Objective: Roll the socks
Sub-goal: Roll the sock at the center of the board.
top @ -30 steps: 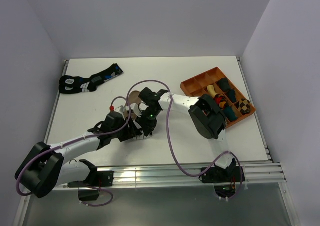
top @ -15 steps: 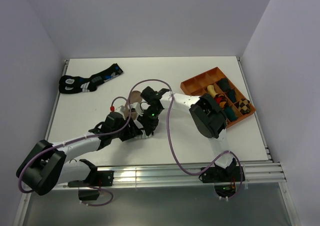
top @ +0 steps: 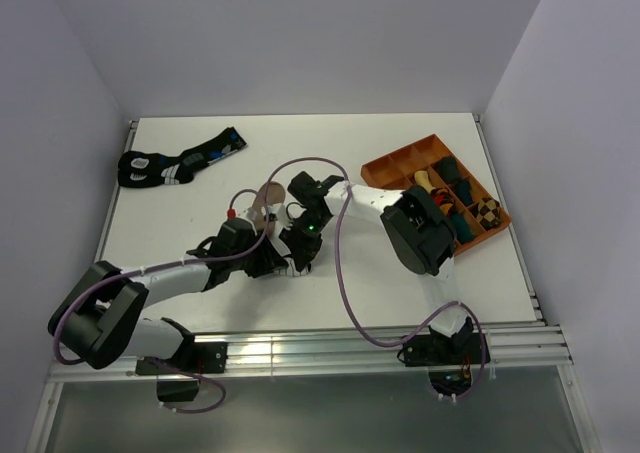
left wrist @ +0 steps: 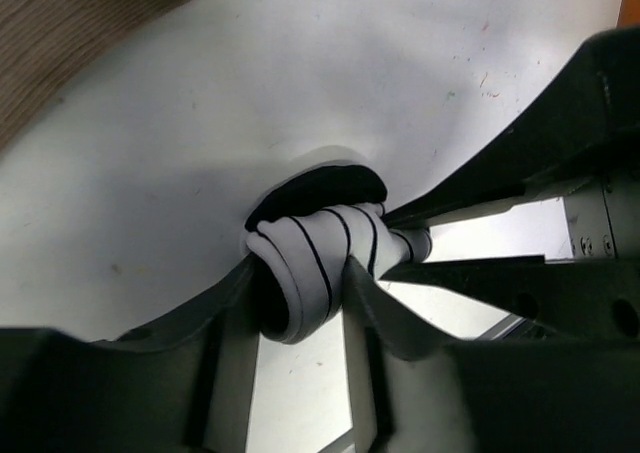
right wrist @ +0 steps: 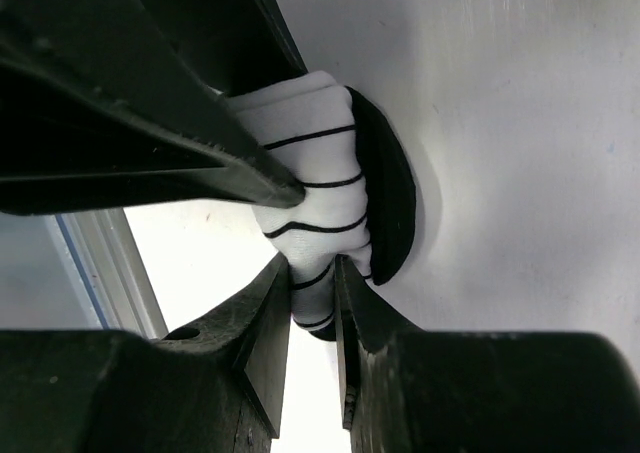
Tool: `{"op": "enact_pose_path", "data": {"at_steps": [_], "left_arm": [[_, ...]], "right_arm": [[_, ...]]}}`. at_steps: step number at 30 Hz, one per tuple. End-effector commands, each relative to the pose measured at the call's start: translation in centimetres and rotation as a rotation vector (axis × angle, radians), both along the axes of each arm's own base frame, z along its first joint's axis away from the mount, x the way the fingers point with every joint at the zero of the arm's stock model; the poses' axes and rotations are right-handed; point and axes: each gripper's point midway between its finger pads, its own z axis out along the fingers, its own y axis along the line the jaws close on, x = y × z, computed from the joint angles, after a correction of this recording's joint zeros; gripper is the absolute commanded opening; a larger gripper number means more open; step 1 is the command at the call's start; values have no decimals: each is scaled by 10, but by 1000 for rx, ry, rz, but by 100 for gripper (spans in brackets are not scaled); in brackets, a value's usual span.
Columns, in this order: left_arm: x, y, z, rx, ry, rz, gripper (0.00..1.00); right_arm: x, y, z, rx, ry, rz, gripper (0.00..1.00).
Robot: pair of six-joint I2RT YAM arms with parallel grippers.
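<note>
The white sock with thin black stripes (left wrist: 315, 258) is bunched into a small roll, its black part (right wrist: 385, 188) against the table. My left gripper (left wrist: 300, 308) is closing on one side of the roll. My right gripper (right wrist: 312, 283) is shut on its other end. In the top view both grippers (top: 290, 255) meet at mid-table and partly hide the roll. The tan-brown sock (left wrist: 70, 33) lies just beyond, at the upper left of the left wrist view, and shows as a brown patch (top: 268, 195) from above.
A pair of black socks with blue and white marks (top: 178, 160) lies at the far left. An orange divided tray (top: 395, 168) with rolled bundles stands at the right. A purple cable (top: 340, 263) loops over the table.
The left arm has swung its wrist right and forward toward the right gripper. The right gripper shifted slightly right. The brown sock shows more now.
</note>
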Motion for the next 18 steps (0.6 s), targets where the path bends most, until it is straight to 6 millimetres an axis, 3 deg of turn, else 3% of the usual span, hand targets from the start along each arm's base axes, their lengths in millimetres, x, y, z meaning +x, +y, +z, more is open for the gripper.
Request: {"op": "enact_pose_path", "data": {"at_steps": [1,9,15,18], "left_arm": [[0,2,-10,48,45,0,36],[-7,2,-22,108,139,-37,13],[-15,1,-29,145,213,-91,5],[-17,-1,-33,158,241,-121,2]], "right_arm": [[-14,-33,-30,-145,44,0,14],[-10,-34,-25,-135,3,-18,18],[1,-35,-13,-91,-112,-49,39],[9,-33,9,-38,-173,-67,46]]}}
